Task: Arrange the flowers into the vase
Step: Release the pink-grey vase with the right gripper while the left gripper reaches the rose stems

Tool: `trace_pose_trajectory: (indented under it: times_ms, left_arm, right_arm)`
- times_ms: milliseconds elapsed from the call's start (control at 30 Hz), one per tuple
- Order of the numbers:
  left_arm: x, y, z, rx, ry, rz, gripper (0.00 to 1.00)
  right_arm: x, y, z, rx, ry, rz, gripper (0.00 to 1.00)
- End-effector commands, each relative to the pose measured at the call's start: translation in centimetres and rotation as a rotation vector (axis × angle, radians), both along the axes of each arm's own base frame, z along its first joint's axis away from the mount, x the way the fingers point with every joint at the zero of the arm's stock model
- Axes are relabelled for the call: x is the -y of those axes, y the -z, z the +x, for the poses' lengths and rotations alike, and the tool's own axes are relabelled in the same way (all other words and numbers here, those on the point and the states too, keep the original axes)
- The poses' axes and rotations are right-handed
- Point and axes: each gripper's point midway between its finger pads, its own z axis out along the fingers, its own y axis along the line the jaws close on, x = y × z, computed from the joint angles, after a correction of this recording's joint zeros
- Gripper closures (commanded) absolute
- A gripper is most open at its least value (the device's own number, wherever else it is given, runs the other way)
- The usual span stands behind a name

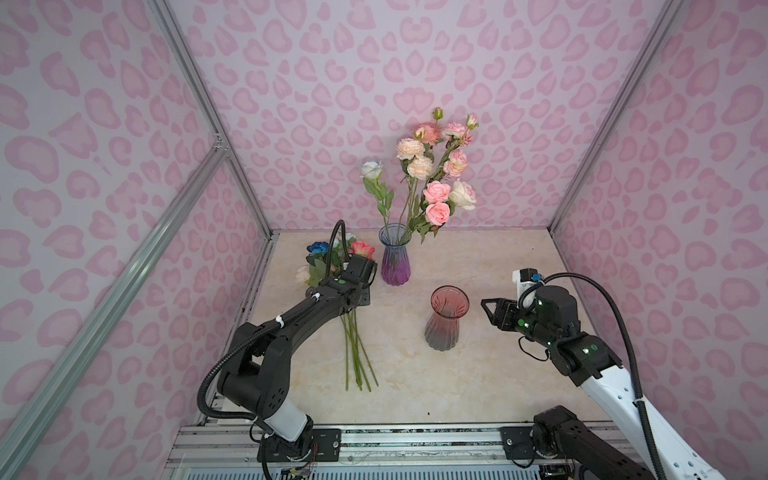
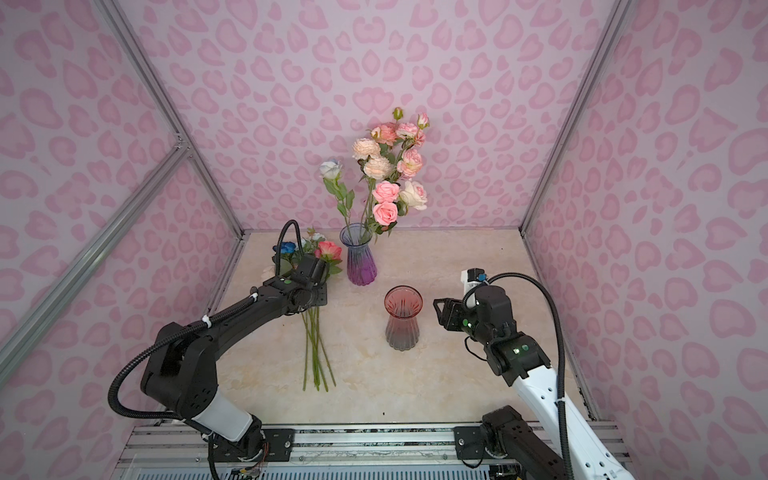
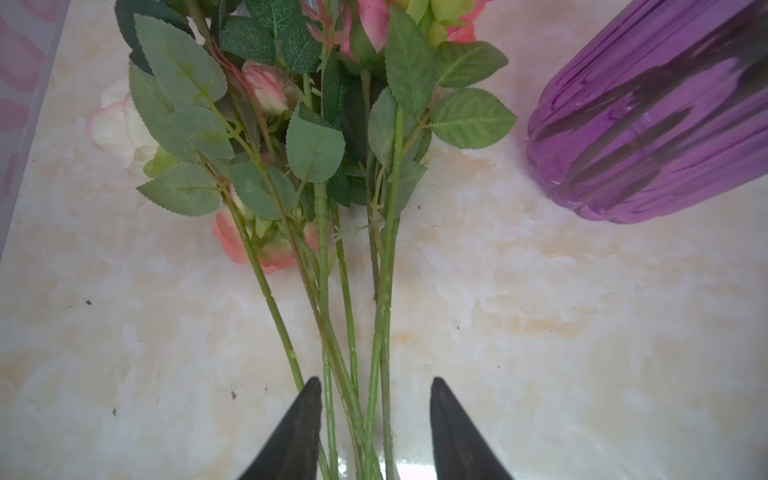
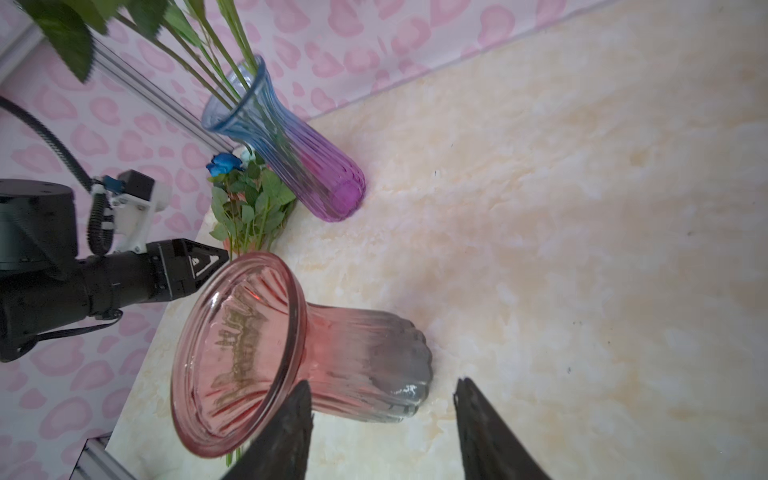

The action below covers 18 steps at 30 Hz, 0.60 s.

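Several loose flowers lie on the marble table at the left, stems toward the front; a deep blue bloom and a pink one lie at the far end. My left gripper hangs over them, its jaws apart astride several green stems, with a gap beside one finger. A blue-to-purple vase at the back holds several upright pink, peach and cream flowers. A red-to-grey vase stands empty in the middle. My right gripper is open, empty, just right of it.
Pink-patterned walls with aluminium posts close in the table on three sides. The left arm's links stretch over the front left. The purple vase's base stands close beside the loose bunch. A metal rail runs along the front edge.
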Motion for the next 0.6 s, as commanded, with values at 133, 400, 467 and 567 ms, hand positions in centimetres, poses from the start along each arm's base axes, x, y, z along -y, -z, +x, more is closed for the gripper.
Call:
trace_pose_trajectory:
  times_ms: [133,400,467,567]
  left_arm:
    - [0.6,3.6,1.3,-0.127,0.078,0.026,0.57]
    - [-0.1,5.3,2.6,-0.16,0.066,0.025,0.63]
    - [-0.1,5.7,2.9,-0.167,0.061,0.02,0.63]
    - [-0.2,6.4,3.3,-0.177,0.051,0.032,0.73]
  right_arm:
    - [1.8,-2.0,0.5,0.15,0.108,0.035,0.35]
    - [1.1,-1.6,1.1,0.122,0.084,0.032,0.36]
    - [1.0,-1.5,1.2,0.12,0.084,0.034,0.37]
    - [1.0,-1.2,1.4,0.115,0.085,0.037,0.37]
